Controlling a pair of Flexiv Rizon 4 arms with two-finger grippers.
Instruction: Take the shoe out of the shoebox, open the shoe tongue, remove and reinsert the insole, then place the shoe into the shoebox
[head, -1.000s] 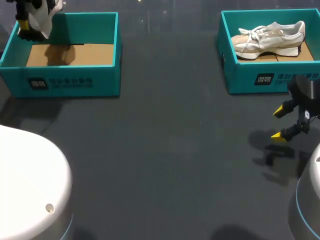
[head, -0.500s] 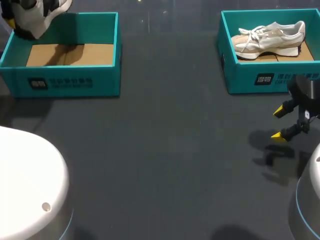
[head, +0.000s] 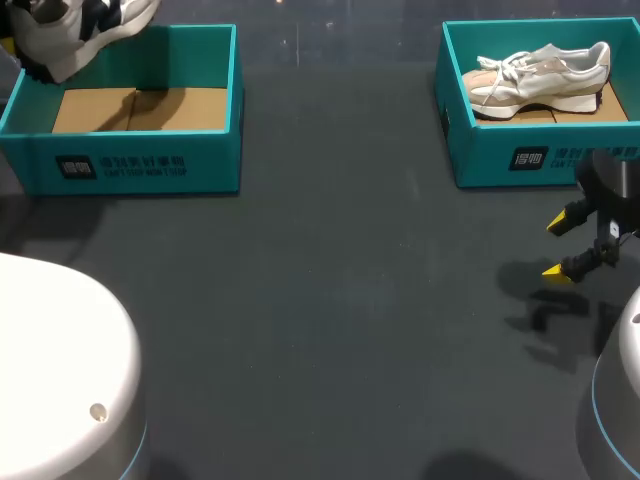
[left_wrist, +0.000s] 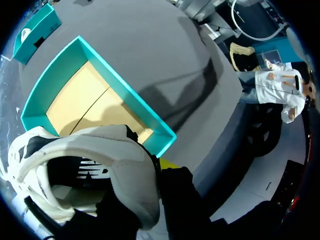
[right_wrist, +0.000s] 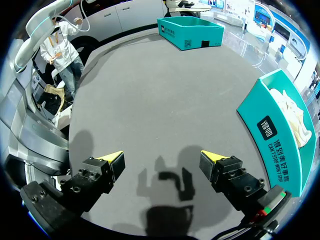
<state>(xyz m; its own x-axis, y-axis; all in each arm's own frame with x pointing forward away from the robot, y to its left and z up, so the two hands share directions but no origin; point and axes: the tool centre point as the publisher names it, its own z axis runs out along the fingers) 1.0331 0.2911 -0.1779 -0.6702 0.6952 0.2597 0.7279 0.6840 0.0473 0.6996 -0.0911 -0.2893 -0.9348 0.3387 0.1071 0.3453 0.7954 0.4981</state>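
Aloft, white shoe (left_wrist: 100, 170) (head: 85, 25) with black panels, gripped at its padded collar by the left pincer (left_wrist: 152, 172), one yellow tip showing outside the collar. Open teal shoebox (left_wrist: 125, 92) (head: 215, 110) lies below the pincer. Right pincer (right_wrist: 161, 157) (head: 560, 246) spread wide, holding nothing, low over the dark surface (head: 330, 300). Beside it stands a second shoebox (head: 480, 150) with a pale shoe (head: 545, 70) inside.
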